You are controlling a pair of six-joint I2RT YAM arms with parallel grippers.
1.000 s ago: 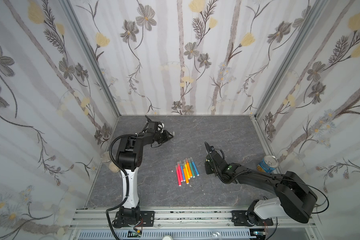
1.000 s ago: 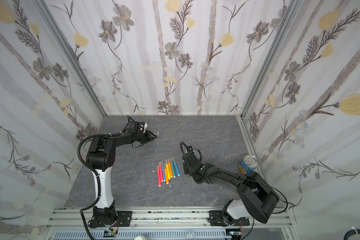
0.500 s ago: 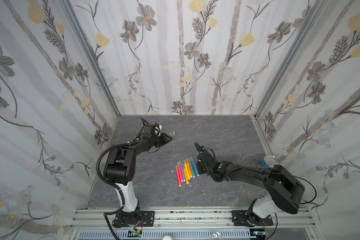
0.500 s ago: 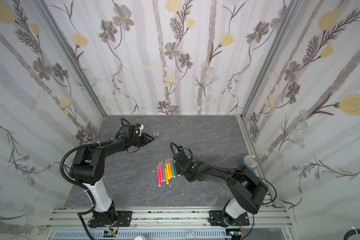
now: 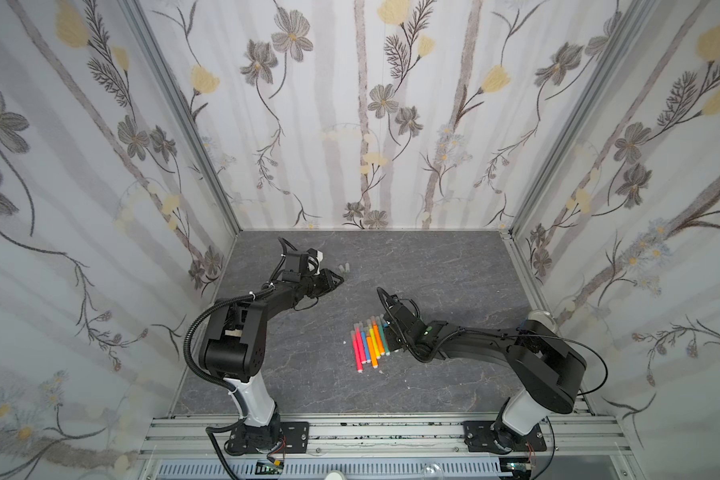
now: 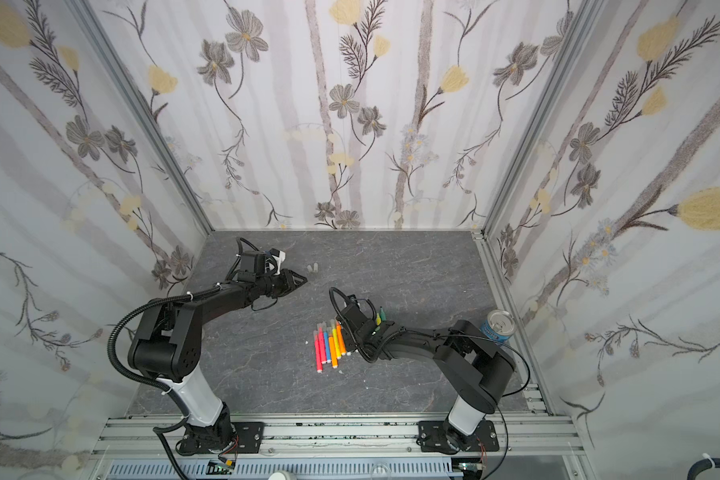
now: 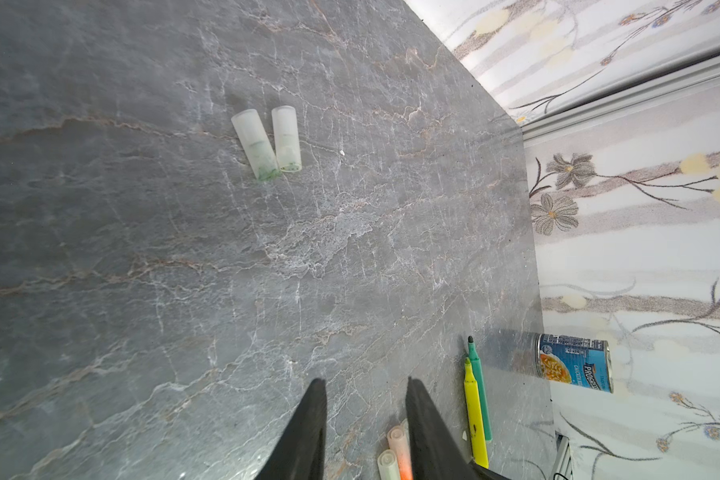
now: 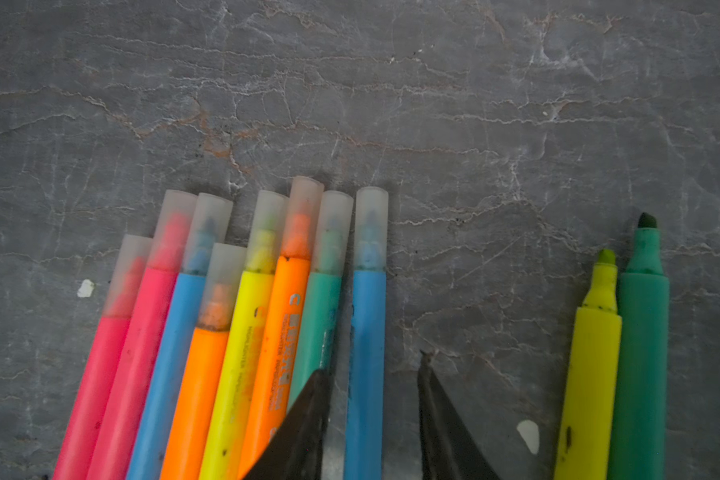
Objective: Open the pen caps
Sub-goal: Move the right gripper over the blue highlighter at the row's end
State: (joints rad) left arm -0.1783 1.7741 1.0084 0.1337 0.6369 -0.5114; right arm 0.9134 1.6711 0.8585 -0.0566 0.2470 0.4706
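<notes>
Several capped pens (image 8: 262, 324) lie side by side in a row (image 5: 368, 343), each tip under a translucent pen cap (image 8: 333, 232). My right gripper (image 8: 373, 365) is open and straddles the rightmost blue pen (image 8: 368, 324), with a gap on both sides. Beside the row lie an uncapped yellow pen (image 8: 595, 353) and an uncapped green pen (image 8: 643, 332). Two loose pen caps (image 7: 271, 143) rest together on the table farther back (image 5: 343, 268). Just short of them, my left gripper (image 7: 364, 381) is open and empty, low over the table (image 5: 338, 279).
A blue soup can (image 6: 497, 326) stands near the right wall, behind the right arm. Small white scraps (image 8: 86, 288) lie beside the pen row. The grey stone-look table (image 7: 142, 249) is enclosed by flowered walls on three sides.
The right gripper has moved left to the pen row and now straddles the blue pen. The left gripper has drawn back a little from the two loose caps, which stay put.
</notes>
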